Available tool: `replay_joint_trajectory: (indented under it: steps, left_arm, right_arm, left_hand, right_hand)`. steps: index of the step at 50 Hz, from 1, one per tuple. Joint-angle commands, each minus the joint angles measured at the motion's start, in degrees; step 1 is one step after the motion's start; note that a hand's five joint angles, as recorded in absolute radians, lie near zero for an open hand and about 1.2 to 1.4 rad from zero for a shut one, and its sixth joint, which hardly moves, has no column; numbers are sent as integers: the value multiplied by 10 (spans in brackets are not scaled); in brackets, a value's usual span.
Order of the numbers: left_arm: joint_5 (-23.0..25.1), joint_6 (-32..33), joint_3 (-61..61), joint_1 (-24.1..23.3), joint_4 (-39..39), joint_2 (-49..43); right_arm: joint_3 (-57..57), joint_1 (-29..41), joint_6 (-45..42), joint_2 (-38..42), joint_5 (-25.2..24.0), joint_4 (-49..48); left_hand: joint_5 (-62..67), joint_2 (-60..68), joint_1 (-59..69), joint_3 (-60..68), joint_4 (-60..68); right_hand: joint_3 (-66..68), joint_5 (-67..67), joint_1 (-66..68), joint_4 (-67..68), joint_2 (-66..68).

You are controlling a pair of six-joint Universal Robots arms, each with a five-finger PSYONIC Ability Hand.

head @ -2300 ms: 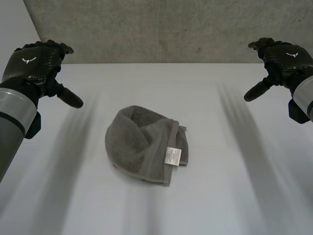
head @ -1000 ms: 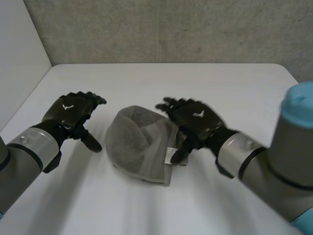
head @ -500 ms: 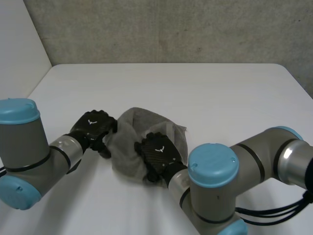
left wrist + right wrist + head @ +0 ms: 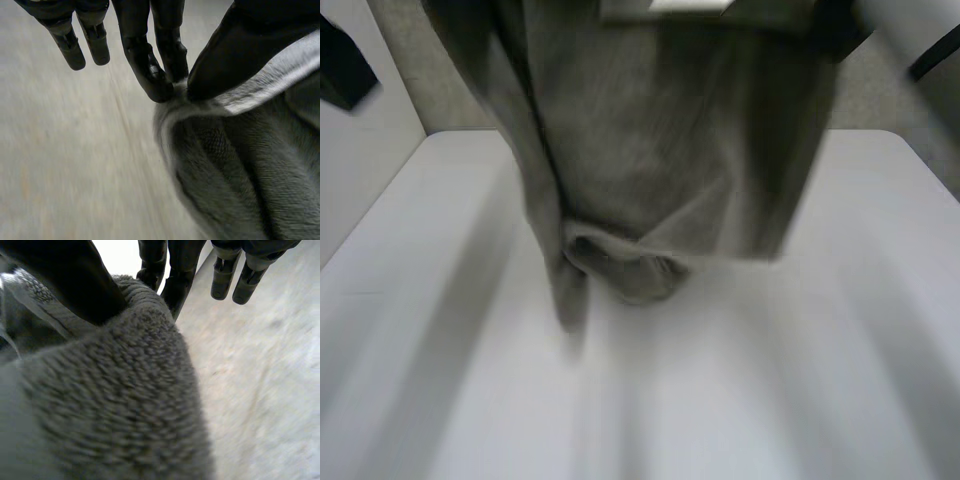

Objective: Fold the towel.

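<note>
1. Below: a white table (image 4: pixel 430 360), matte and flat, reaching back to a rough grey wall (image 4: pixel 885 95); at the left, a plain white side wall (image 4: pixel 360 180).
2. Hanging high over the table's middle: the grey towel (image 4: pixel 660 150), spread wide up top and narrowing down to a bunched, rolled fold at its lowest point. Too blurred to tell whether that fold touches the surface.
3. Held by the left hand (image 4: pixel 150 65): a hemmed edge of the towel, pinched between the thumb and two fingers, with the other fingers straight and apart from the cloth.
4. Held by the right hand (image 4: pixel 70 280): a thick fold of the towel's terry, clamped between the thumb and the nearest fingers, with the remaining fingers straight beside it.
5. Far edge of the table running just under the grey wall; left edge slanting along the side wall toward the near left; rounded far right corner well apart from the cloth.
6. Open white surface on both sides of the hanging towel and across the whole near half of the table, wider at the right than at the left.
</note>
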Motion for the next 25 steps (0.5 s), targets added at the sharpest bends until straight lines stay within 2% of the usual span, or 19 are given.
replay_joint_trajectory:
  steps: [1,5,9,11,12,13,14,15,16,17,19,20,22,25]
  left_arm:
    - [-3,-13,-26,-16,5,36]
    - [1,-11,-79,-21,6,-7]
    - [3,-11,-111,-33,6,-64]
    - [3,-9,-133,-61,4,-128]
    - [3,-9,-133,-61,4,-129]
    - [5,-8,-133,-81,-2,-165]
    - [11,-4,-133,-101,-9,-199]
    - [11,-4,-133,-101,-9,-199]
    - [18,9,-136,-116,-23,-219]
    - [18,9,-136,-116,-23,-219]
    - [23,56,-137,-127,-62,-229]
    - [23,56,-137,-127,-62,-229]
    - [17,97,-140,-126,-85,-207]
    - [13,111,-144,-126,-89,-190]
  right_arm:
    - [19,-77,43,-21,-73,2]
    - [88,-92,42,8,-123,1]
    - [121,-86,23,51,-126,4]
    - [133,-85,-27,108,-126,32]
    - [133,-85,-27,109,-126,32]
    - [130,-85,-62,141,-125,64]
    - [123,-85,-101,170,-117,105]
    - [123,-85,-102,170,-117,105]
    - [108,-85,-139,190,-93,147]
    - [108,-85,-139,190,-93,148]
    - [87,-81,-183,203,-17,204]
    - [87,-81,-183,203,-17,204]
    - [88,-84,-202,188,53,194]
    - [95,-85,-203,166,70,192]
  left_hand:
    - [27,32,64,-22,-27]
    - [27,32,64,-22,-27]
    - [27,32,64,-22,-27]
    - [27,32,64,-22,-27]
    - [27,32,64,-22,-27]
    - [-109,-104,-72,-22,-27]
    - [-457,-452,-420,-22,-27]
    - [-460,-455,-424,-22,-27]
    - [-673,-687,-655,-22,-27]
    - [-673,-689,-658,-22,-27]
    - [-673,-676,-644,-22,-27]
    - [-673,-676,-644,-22,-27]
    - [-673,-676,-644,-22,-27]
    - [-673,-676,-644,-22,-27]
  right_hand:
    - [9,33,70,18,46]
    - [9,33,70,18,46]
    - [9,33,70,18,46]
    - [9,5,43,18,19]
    - [9,5,42,18,18]
    - [9,-368,-331,18,-355]
    - [9,-667,-726,18,-750]
    - [9,-667,-730,18,-754]
    - [9,-667,-726,18,-750]
    - [9,-667,-726,18,-750]
    - [9,-667,-730,18,-754]
    - [9,-667,-730,18,-754]
    - [9,-667,-730,18,-754]
    - [9,-667,-730,18,-754]
